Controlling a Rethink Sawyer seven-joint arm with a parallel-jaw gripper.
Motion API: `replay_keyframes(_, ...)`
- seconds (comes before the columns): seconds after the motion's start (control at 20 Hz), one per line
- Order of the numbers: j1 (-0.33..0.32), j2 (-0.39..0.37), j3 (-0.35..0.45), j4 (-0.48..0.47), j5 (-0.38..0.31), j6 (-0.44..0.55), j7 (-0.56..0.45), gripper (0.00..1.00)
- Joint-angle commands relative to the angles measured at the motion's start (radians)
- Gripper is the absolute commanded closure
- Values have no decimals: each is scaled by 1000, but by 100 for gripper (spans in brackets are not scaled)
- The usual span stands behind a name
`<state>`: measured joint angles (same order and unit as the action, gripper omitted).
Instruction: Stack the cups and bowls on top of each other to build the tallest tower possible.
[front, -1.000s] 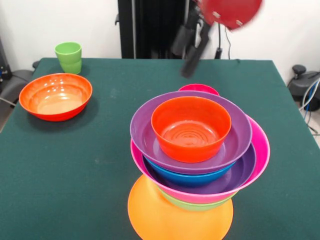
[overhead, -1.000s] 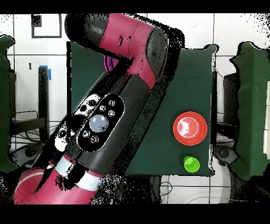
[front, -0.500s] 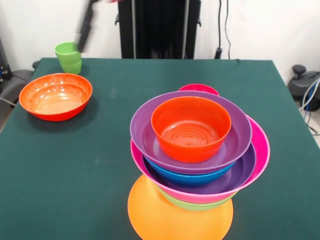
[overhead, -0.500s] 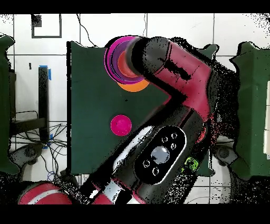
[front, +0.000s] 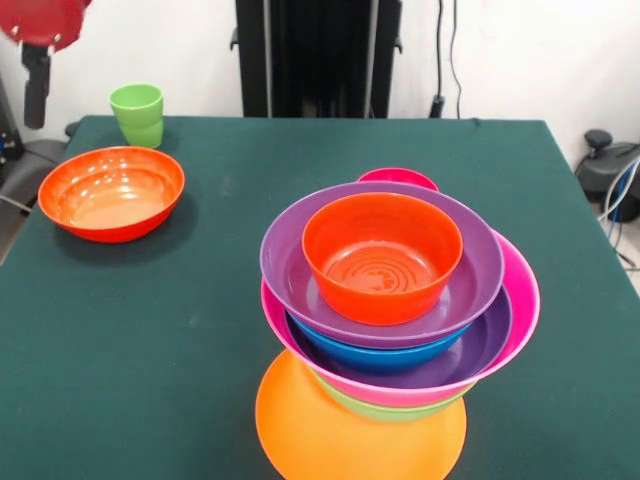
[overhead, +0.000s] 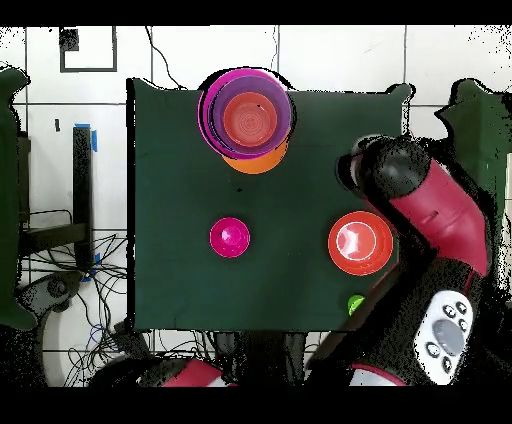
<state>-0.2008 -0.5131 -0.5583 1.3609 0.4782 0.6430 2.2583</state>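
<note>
Six bowls sit nested in the tower (front: 398, 300) near one edge of the green bench (front: 180, 340): a red-orange bowl (front: 382, 255) on top, then purple, blue, purple and pink ones, with green beneath, all on an upturned orange bowl (front: 345, 435). Just behind it stands a small magenta bowl (overhead: 230, 237). Well apart, another red-orange bowl (front: 111, 192) rests near the cup (front: 138, 115). Off past the bench corner hangs the tool (front: 36, 75); I cannot tell whether it is open or closed.
</note>
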Motion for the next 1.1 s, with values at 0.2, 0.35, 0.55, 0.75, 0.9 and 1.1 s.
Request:
replay_keyframes(0.2,-71,-40,338,277,-154,-119,-233,0)
replay_keyframes(0.35,-79,-54,355,329,-170,-146,-181,0)
replay_keyframes(0.55,-105,-74,387,390,-200,-193,-144,0)
replay_keyframes(0.75,-134,-91,409,413,-233,-201,-145,0)
replay_keyframes(0.9,-149,-106,418,420,-256,-195,-143,0)
replay_keyframes(1.1,-162,-120,419,423,-296,-184,-137,0)
